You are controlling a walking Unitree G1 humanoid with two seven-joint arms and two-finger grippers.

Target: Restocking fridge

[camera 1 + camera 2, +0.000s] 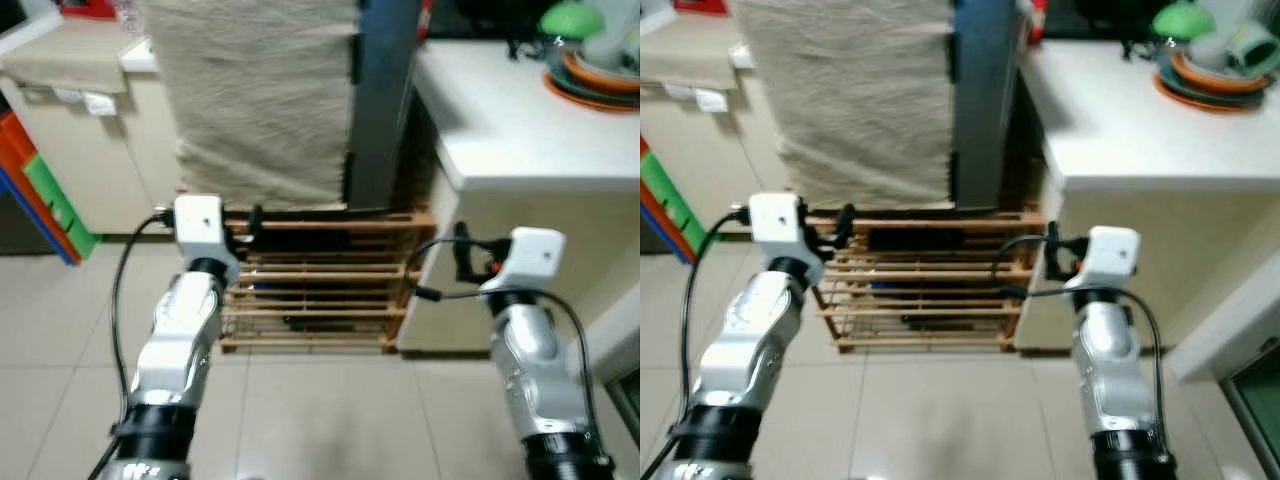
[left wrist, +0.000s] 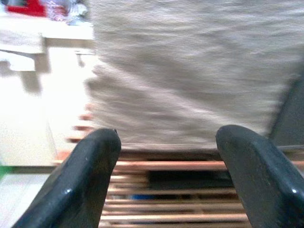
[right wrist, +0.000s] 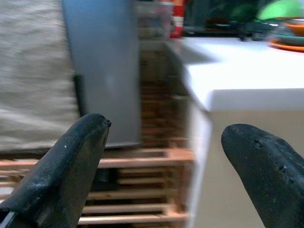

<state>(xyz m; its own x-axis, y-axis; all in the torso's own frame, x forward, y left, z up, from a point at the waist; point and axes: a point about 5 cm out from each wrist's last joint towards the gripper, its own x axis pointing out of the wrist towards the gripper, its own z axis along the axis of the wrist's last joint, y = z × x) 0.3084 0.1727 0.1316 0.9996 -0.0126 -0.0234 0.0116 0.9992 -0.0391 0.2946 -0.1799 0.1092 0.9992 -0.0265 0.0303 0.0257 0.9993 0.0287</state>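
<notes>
i see the fridge (image 1: 385,100) straight ahead, its front draped with a beige cloth (image 1: 255,100), standing on a wooden pallet (image 1: 320,290). something dark lies between the pallet slats; i can't identify it. left claw (image 2: 164,175) and right claw (image 3: 164,171) are both raised toward it, fingers spread, nothing held. far right, stacked dishes (image 1: 595,65) on a white counter (image 1: 500,120).

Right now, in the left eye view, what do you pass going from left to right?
Orange and green bin → cream cabinet → beige cloth cover → grey-blue panel → white counter → stacked dishes.
</notes>
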